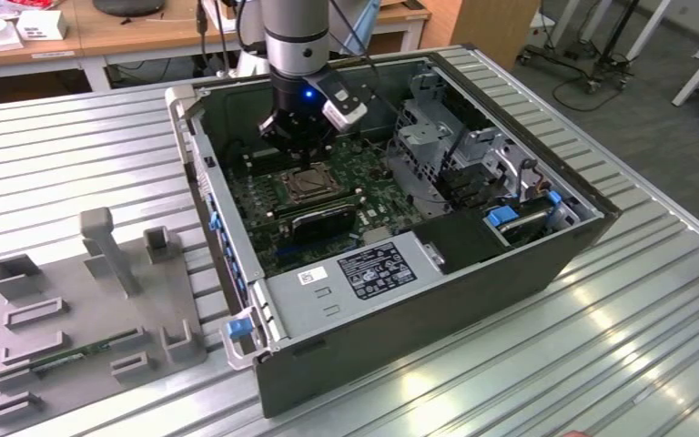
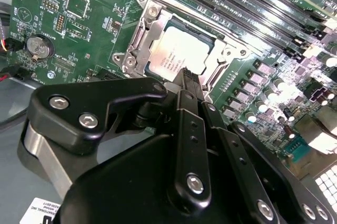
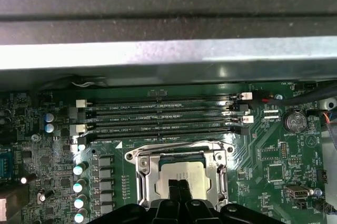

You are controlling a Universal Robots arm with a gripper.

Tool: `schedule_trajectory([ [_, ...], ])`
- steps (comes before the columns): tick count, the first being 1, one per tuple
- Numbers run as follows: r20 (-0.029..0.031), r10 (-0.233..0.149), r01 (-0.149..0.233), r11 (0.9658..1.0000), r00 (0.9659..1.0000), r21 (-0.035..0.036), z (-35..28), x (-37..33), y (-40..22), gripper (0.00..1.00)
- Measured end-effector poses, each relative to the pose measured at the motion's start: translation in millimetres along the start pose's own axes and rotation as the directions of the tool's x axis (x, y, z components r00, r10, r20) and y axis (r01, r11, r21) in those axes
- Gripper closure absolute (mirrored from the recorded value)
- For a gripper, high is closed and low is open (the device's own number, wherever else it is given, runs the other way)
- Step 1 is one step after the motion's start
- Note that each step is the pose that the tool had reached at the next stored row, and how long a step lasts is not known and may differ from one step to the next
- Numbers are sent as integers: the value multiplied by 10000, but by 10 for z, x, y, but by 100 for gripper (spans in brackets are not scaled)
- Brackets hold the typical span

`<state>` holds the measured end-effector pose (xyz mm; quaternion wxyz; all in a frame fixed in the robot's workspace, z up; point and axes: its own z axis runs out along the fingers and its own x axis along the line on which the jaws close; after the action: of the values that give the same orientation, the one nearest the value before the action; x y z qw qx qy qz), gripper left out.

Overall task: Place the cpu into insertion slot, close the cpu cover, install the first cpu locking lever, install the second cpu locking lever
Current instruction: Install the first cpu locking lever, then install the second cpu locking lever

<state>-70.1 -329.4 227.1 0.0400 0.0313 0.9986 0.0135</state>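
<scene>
In the exterior view, the arm reaches down into an open computer case lying on a slatted metal desk. The end effector hangs just above the insertion slot on the green motherboard.

In the second wrist view, the cpu lies flat inside the insertion slot, its pale metal face up, with the cpu cover framing it. The end effector has its fingers pressed together, holding nothing, their tips over the chip's near edge.

In the first wrist view, the cpu sits below the long memory slots, the closed fingertips over it.

The chip looks light, stiff and thin, and probably fragile underneath; it is best held by its edges. The cover is thin springy metal, best pushed on its frame.
</scene>
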Motion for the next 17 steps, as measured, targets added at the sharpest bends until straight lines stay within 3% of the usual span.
schedule_trajectory([
  [8,-2,0,0,10000,10000,4,-3,-9,-59,89],
  [12,-8,0,0,10000,10000,2,4,-91,-83,89],
  [17,-9,0,0,10000,10000,4,8,-144,-83,89],
])
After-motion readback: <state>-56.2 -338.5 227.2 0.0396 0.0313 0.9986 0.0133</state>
